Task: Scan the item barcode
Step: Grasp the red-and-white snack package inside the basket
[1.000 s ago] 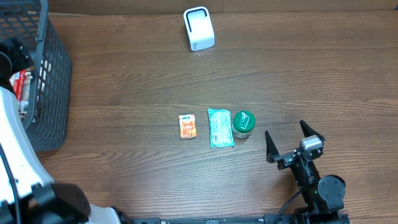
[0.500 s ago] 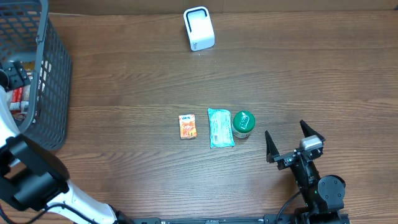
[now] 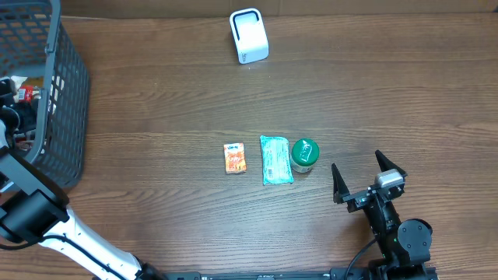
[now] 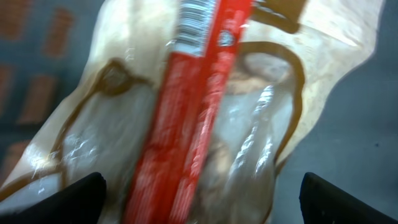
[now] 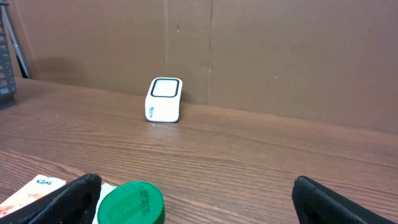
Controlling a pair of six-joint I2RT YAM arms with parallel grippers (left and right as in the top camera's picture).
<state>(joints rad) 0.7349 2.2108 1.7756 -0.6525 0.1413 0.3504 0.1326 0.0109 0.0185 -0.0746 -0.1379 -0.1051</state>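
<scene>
Brown wood-grain table [image 3: 156, 117] carries a dark mesh basket [image 3: 70, 101] at its left end, where the left gripper [image 4: 199, 196] stands with jaws spread wide. A clear red-striped packet [image 4: 186, 124] lies just ahead of them, its barcode [image 4: 194, 25] at the far end. Ahead and left of the right gripper [image 3: 355, 159], jaws wide and holding nothing, sit an orange sachet [image 3: 234, 158], a teal pouch [image 3: 276, 159] and, nearest, a green-lidded can [image 3: 304, 154], with the white scanner [image 3: 249, 36] far beyond.
</scene>
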